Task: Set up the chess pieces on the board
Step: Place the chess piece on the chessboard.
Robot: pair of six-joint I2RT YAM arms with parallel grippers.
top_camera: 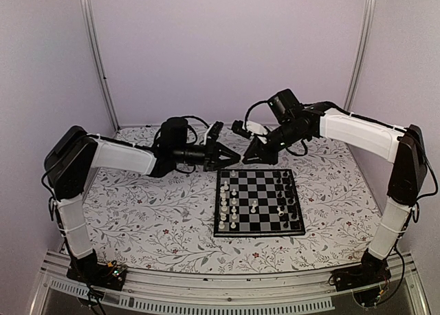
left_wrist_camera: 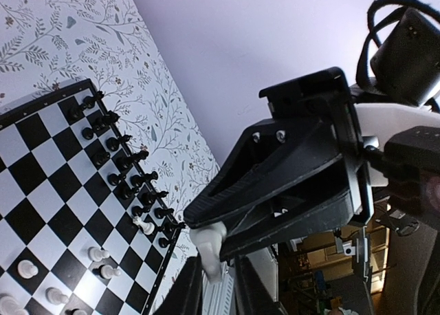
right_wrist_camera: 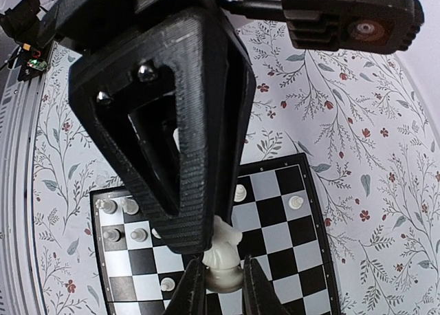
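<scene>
White piece [right_wrist_camera: 223, 260] is up in the air by the board [top_camera: 265, 191] far edge, pinched btw both my left fingers [left_wrist_camera: 192, 287] & right fingers [right_wrist_camera: 198, 291], tips nearly meeting. Rest of the chess pieces [top_camera: 225, 205] stand on the board, white left, black right. L forearm reaches in level, R arm slants down from the right, over the floral bench [top_camera: 151, 219].

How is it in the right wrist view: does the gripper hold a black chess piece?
No, the chess piece clamped in the right gripper is white, not black.
</scene>
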